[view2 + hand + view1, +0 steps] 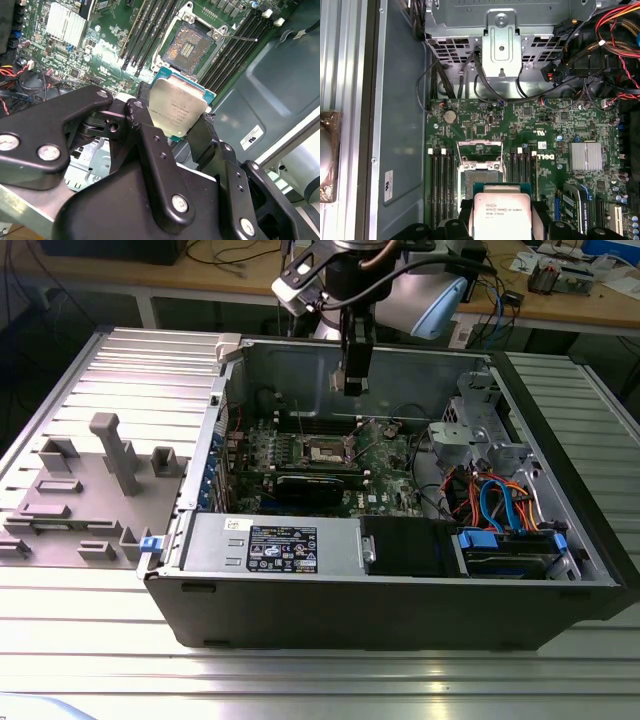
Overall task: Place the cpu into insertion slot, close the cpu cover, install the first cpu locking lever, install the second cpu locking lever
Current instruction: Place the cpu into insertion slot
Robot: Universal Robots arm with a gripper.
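We log the claw (352, 386) clamped on the cpu (177, 111), with its black fingers (141, 120) pinching two opposite edges and the chip's silvery top turned toward both wrist views. The chip hangs over the motherboard (560, 135) inside the computer case (400, 595), near the bare socket (189, 47) but not touching it. The cpu cover (480, 146) stands raised at one edge of that socket.
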